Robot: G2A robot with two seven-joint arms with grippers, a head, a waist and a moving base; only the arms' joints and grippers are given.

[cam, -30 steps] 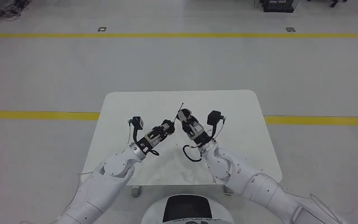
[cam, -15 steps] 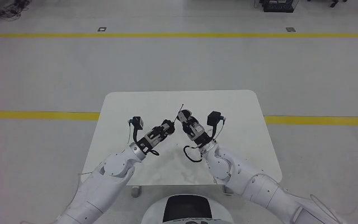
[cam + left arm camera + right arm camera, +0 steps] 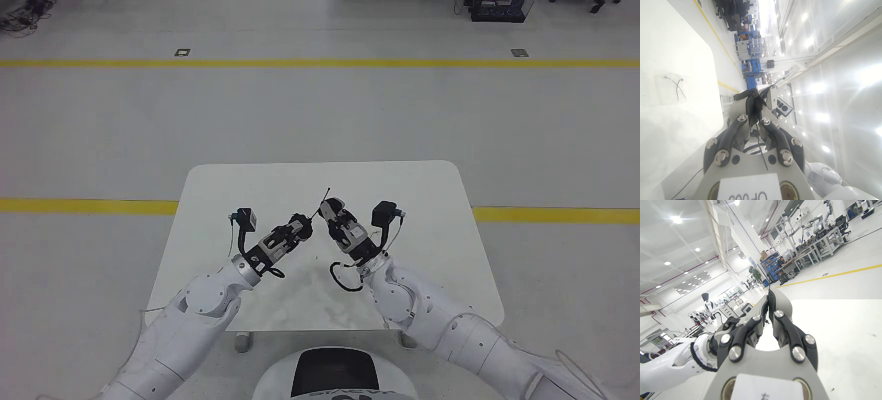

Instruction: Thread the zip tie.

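Fingers of the right gripper (image 3: 769, 294) are pressed shut on a thin black zip tie (image 3: 769, 284), its tail poking past the tips, above the table's (image 3: 420, 190) middle. Just beside it, the left gripper (image 3: 753, 100), likewise closed, pinches a black strand (image 3: 762, 157).

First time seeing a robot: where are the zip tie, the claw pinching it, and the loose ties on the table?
zip tie (image 3: 769, 284): right wrist view, the thin strip past the fingertips.
right gripper (image 3: 769, 295): right wrist view, between its closed fingertips.
loose ties (image 3: 678, 87): left wrist view, where the two cross.
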